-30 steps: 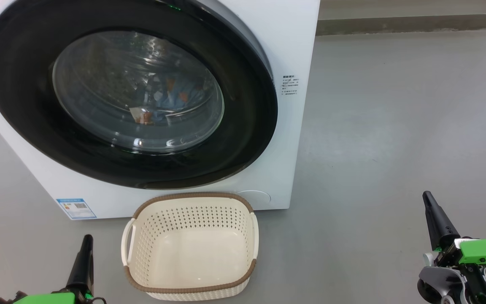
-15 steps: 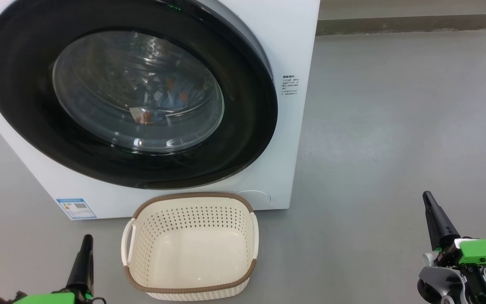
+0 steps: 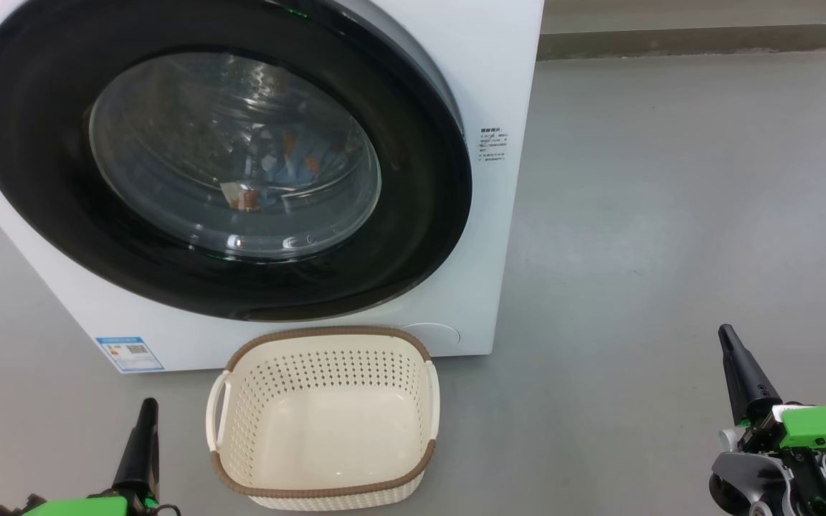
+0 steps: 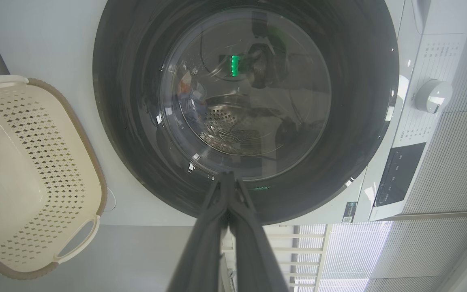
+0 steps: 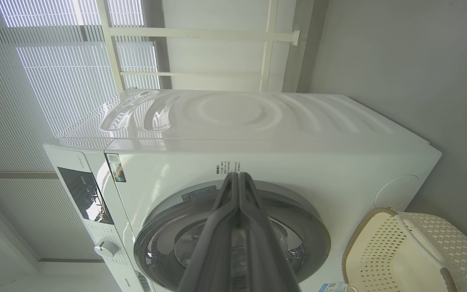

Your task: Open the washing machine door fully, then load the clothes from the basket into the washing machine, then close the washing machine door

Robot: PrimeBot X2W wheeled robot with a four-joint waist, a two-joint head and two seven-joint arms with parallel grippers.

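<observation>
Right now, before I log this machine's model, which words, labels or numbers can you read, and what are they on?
No text reads clearly enough to quote.
The blue label sticker, low on the washing machine front: too small.
The printed text block beside the washing machine door: too small.
The control panel markings by the dial: blurred.
The small sticker next to that panel: too small.
</observation>
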